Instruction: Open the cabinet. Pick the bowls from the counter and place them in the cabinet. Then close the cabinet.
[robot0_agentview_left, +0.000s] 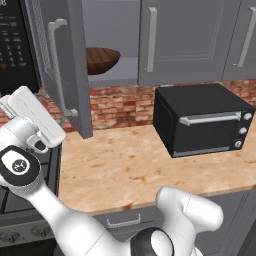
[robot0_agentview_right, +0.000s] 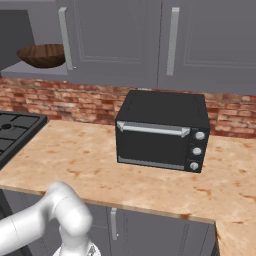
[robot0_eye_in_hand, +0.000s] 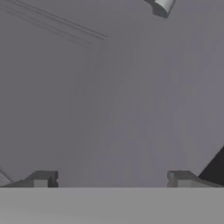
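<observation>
One wooden bowl (robot0_agentview_left: 101, 59) sits inside the cabinet (robot0_agentview_left: 190, 40), on its bottom shelf at the left end; it is wide, shallow and dark brown with a wood grain, and the right base view shows it upright on the same shelf. Two panelled grey doors belong to this cabinet: the left door (robot0_agentview_left: 60, 65) stands swung open toward the near side, its one long silver bar handle (robot0_agentview_left: 56, 65) facing out, while the right door with its one silver bar handle (robot0_agentview_left: 151, 39) is shut. One more grey door with a single handle (robot0_agentview_left: 246, 42) lies at the far right. One black toaster oven (robot0_agentview_left: 202, 119) stands on the counter (robot0_agentview_left: 130, 170), toward its right and against the one red brick backsplash (robot0_agentview_left: 122, 102); three round knobs run down its right face and one silver bar crosses its door. One black gas stove (robot0_agentview_right: 15, 132) adjoins the counter on the left. One drawer handle (robot0_agentview_left: 123, 221) shows below the near counter edge. The gripper (robot0_eye_in_hand: 111, 179) faces a grey panelled door surface close up, its two fingertips (robot0_eye_in_hand: 41, 179) spread wide apart with nothing between them; one handle end (robot0_eye_in_hand: 162, 6) shows at the top of the hand view
</observation>
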